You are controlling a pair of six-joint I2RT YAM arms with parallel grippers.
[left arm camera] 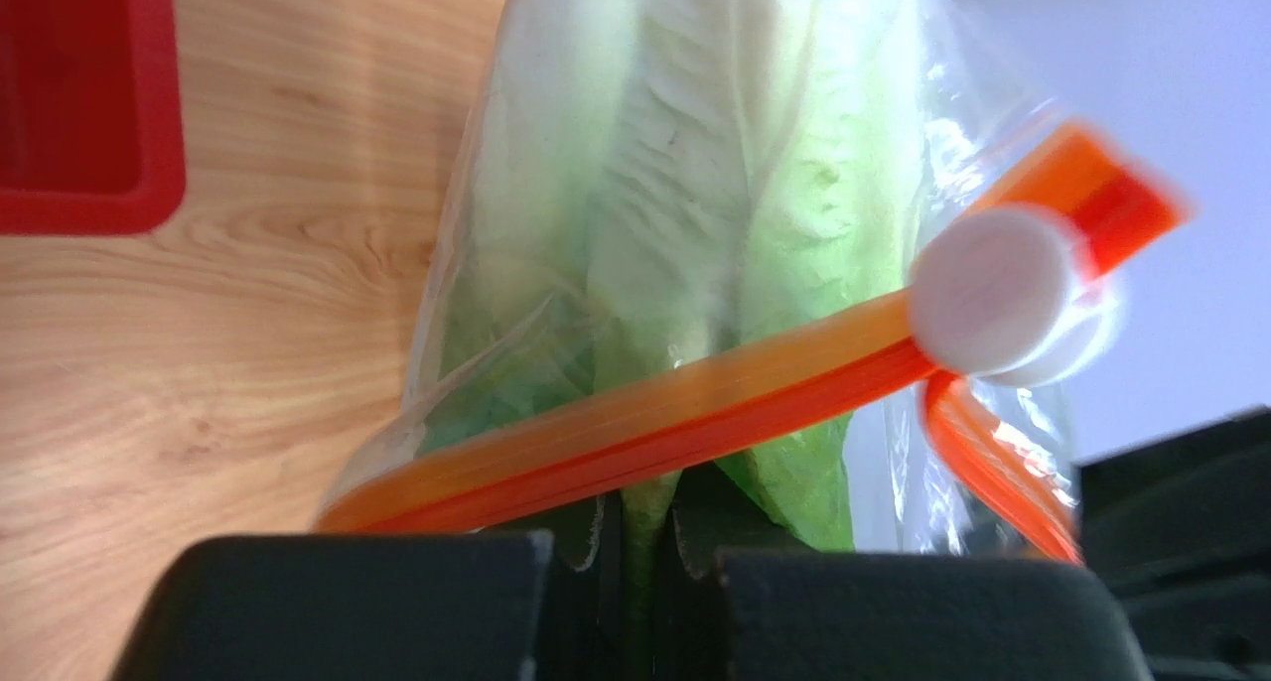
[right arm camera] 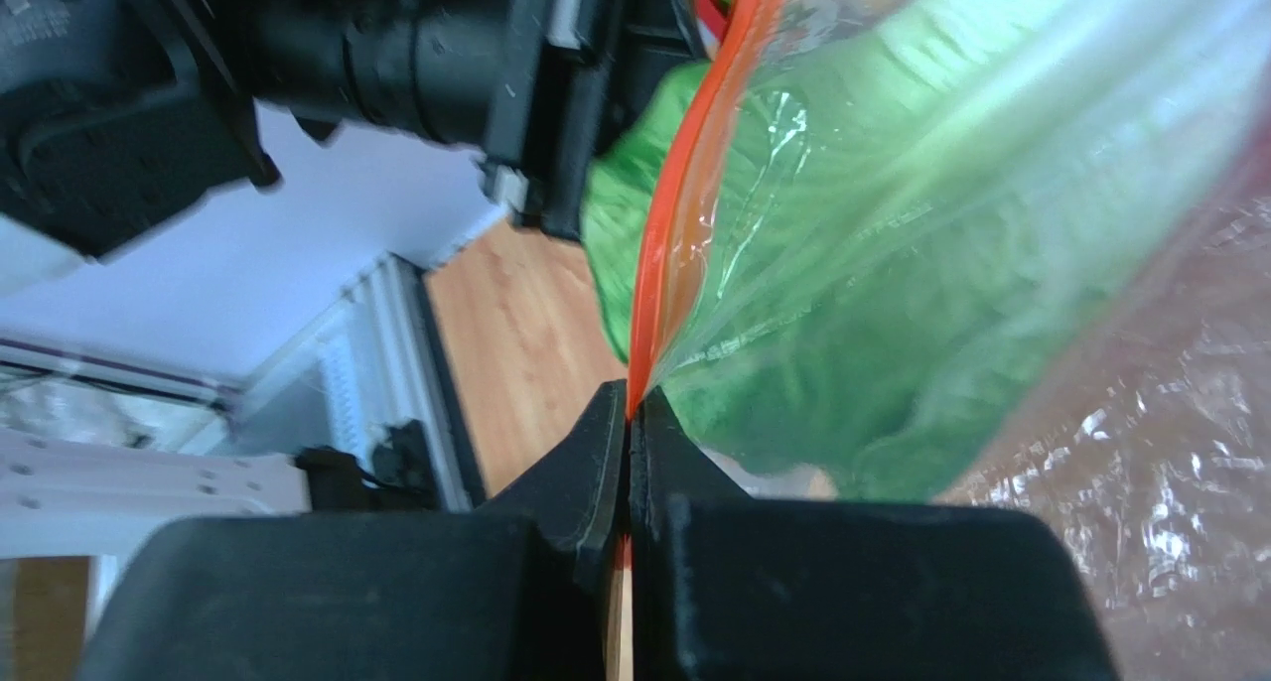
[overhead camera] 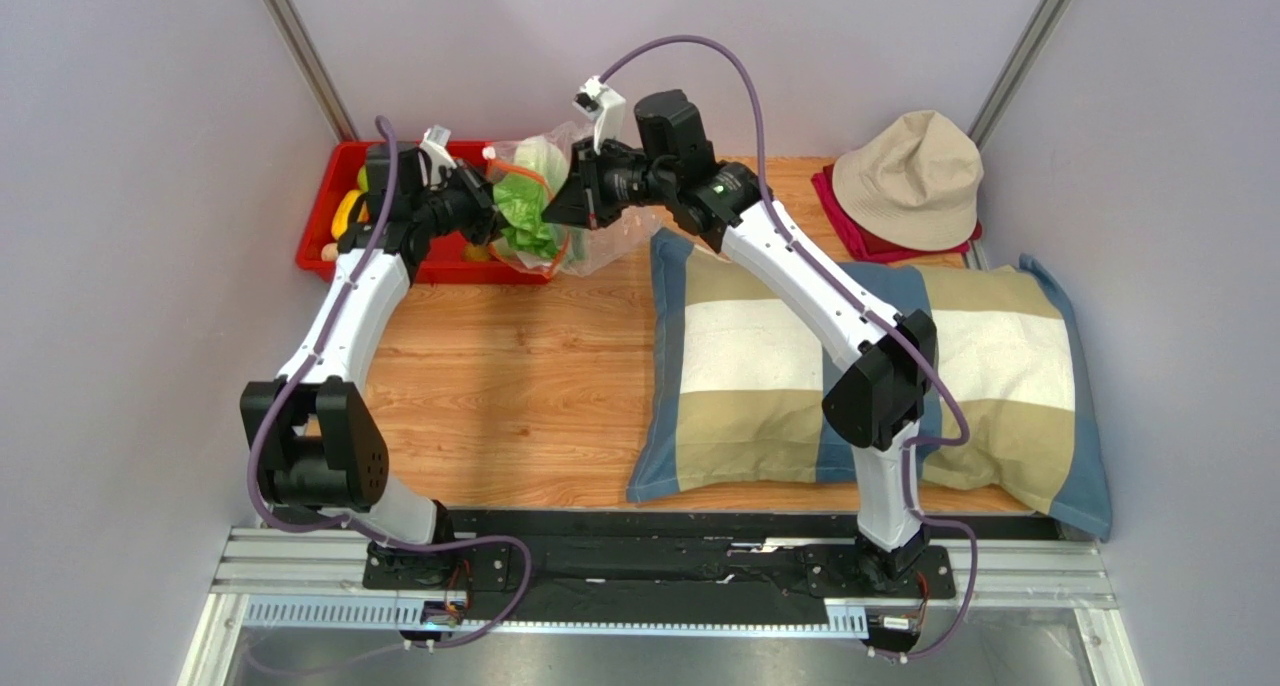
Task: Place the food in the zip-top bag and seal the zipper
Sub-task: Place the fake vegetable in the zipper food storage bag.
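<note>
One red tray sits far left on the counter, with a yellow piece showing in it. Next to it the left jaws are nearly shut, pinching the lettuce beside the zipper. There is one bag, held up between the arms – one lettuce inside, one white slider on the strip. The right jaws clamp tight on the zipper. Further right – one pillow, one hat.

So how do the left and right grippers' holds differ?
The left gripper pinches the lettuce beside the zipper; the right gripper pinches the zipper itself. A white slider sits by the left; none shows by the right. Both are shut.
</note>
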